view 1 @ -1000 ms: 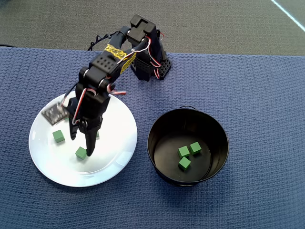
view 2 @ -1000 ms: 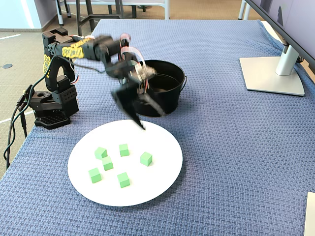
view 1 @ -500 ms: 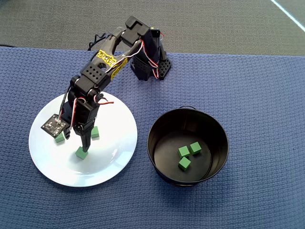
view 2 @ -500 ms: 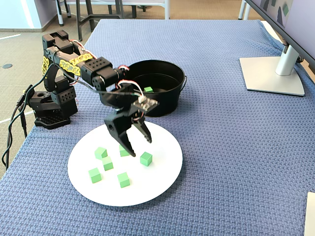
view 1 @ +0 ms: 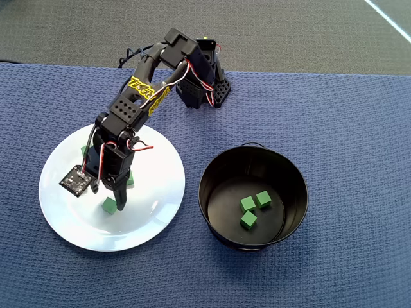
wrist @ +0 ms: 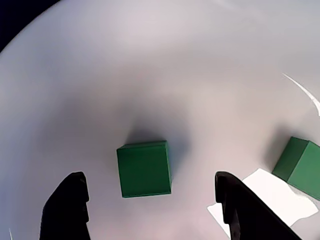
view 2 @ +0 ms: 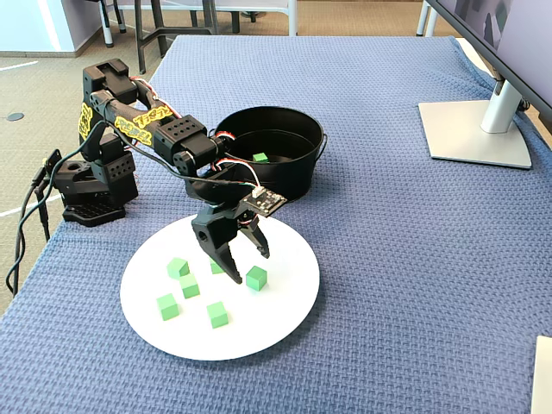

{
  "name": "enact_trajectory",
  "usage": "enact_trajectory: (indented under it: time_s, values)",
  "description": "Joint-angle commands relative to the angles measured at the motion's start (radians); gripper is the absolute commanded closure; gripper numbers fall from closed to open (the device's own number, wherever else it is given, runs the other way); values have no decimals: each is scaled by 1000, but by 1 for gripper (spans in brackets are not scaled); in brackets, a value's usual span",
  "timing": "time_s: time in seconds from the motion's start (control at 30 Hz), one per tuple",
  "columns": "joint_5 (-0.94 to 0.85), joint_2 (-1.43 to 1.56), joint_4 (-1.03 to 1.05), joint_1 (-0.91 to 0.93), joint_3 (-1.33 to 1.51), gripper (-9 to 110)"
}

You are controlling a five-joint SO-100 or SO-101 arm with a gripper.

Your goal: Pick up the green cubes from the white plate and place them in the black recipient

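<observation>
I am over the white plate, lining up on one of the green cubes, so the step in hand is the approach for another pick. My jaws are spread, with nothing between them yet. In the wrist view one finger shows at the lower left and the other at the lower right, and the target cube sits on the plate just ahead of the gap, touching neither. It lies nearer the left finger than the right one.

In the fixed view my gripper points down at the plate, with that cube just beside its tips. Five more cubes lie to the left on the plate in that view. A second cube shows at the right edge of the wrist view, well clear of my fingers.

The black recipient stands on the blue desk beside the plate, and three cubes already lie on its floor in the overhead view.

I judge the task partly done, with several cubes left to move. The next move, as I see it, calls for a short push forward and down so the cube sits squarely between my fingers, with a slight shift to centre it. Then I close, lift clear of the rim and swing across to the recipient.
</observation>
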Motion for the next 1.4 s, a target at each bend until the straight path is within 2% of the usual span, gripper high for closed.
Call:
enact_trajectory:
  time_s: [0.0,0.93,1.0,1.07,1.37]
  values:
    - [-3,5,-25,-28,-20,75]
    - [2,-61,-89,-52,11,78]
    - [0,-63,-94,-51,12,83]
    - [8,-64,-104,-51,12,100]
    - [32,-43,-110,-52,15,102]
